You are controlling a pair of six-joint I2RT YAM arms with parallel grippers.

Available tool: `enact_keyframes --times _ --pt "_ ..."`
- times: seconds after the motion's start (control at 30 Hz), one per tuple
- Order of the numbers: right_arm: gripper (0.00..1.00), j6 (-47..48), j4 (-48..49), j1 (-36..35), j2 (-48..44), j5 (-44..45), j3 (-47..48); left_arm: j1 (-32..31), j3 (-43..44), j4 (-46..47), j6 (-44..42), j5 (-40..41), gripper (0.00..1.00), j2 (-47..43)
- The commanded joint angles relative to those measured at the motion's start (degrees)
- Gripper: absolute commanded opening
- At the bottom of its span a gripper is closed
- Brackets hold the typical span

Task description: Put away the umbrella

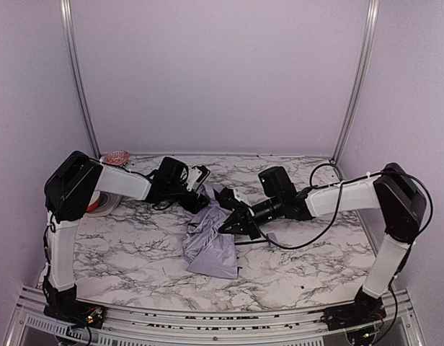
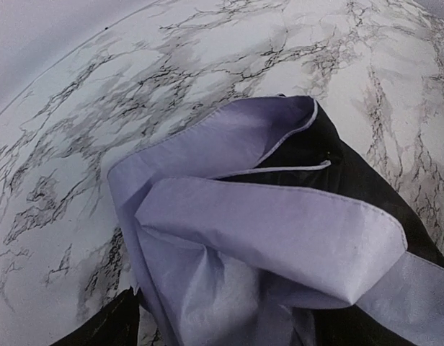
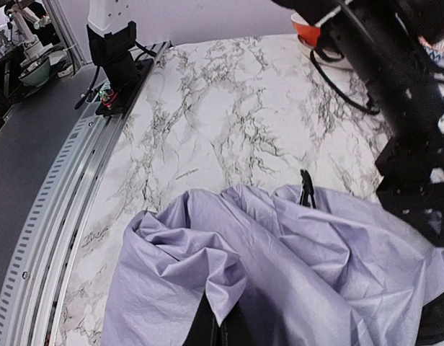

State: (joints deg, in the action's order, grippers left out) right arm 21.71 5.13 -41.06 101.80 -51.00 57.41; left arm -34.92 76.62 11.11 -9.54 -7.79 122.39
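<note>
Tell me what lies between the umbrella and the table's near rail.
Nothing: only bare marble tabletop separates the umbrella from the rail, clearest in the top view.

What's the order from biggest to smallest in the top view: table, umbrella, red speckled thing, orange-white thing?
1. table
2. umbrella
3. Unsure: red speckled thing and orange-white thing look alike in size, and the left arm hides part of the latter.

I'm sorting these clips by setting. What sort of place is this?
Most likely a robotics lab test cell: a left arm and right arm bolted to a metal rail, a marble-patterned table, and plain lilac walls framed by metal posts.
</note>
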Motion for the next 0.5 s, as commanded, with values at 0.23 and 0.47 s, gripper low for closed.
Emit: enact_keyframes --times 0.23,0.47 --pt "0.00 -1.3 5.8 -2.1 -11.9 -2.2 3.8 -4.5 -2.6 -5.9 3.4 -8.4 0.76 0.8" --pt "0.00 -5.2 10.5 -4.6 -12.5 3.6 2.5 -9.2 -3.6 -8.6 1.1 -6.5 0.73 2.2"
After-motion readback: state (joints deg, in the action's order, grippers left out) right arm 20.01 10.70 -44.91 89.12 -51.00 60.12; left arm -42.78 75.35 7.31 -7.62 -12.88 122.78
